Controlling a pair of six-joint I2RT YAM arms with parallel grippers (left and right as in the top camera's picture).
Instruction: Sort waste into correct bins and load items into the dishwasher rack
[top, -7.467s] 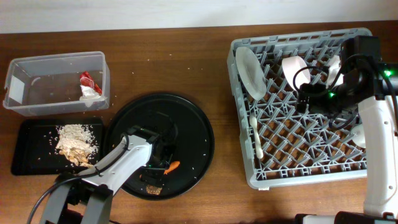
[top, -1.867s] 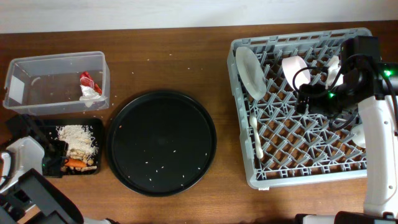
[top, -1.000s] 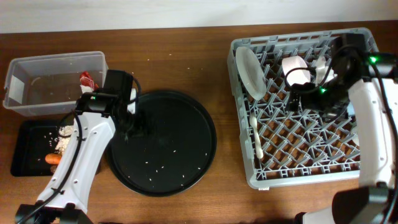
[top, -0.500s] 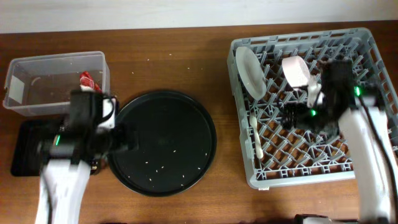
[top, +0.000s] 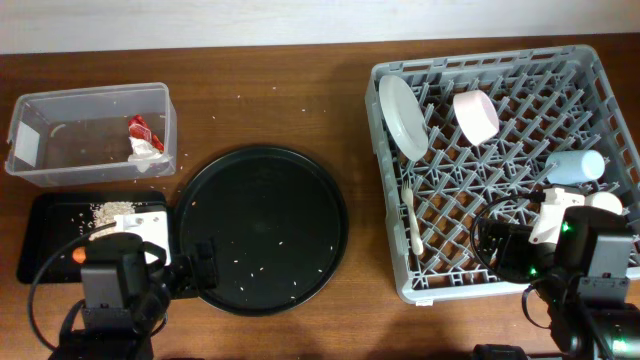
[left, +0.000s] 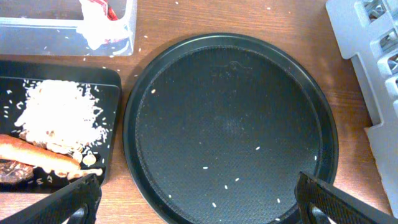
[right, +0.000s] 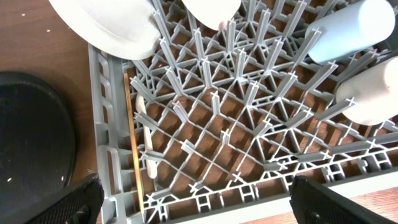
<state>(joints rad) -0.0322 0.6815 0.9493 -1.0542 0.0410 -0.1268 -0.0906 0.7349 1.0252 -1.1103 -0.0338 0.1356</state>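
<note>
- Near the tabletop's left edge, the clear tub (top: 60, 100) is holding the red wrapper (top: 138, 127) and tissue (top: 145, 148); the black tray (top: 50, 215) is carrying scraps (left: 59, 115) and carrot (left: 37, 155).
- We are holding our left gripper (left: 199, 205) empty, jaws wide apart.
- Right, the rack (top: 600, 70) is holding plate (top: 402, 117), bowl (top: 476, 115), fork (top: 411, 220), blue cup (top: 577, 166), cream cup (top: 605, 203).
- Our right gripper (right: 196, 193) is gaping too, empty.

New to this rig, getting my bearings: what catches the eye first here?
The big grey dishwasher rack on the right, holding a white plate and pink bowl. Then the round black tray at centre, dotted with pale grains, and an orange carrot in the shallow black tray at left.
</note>
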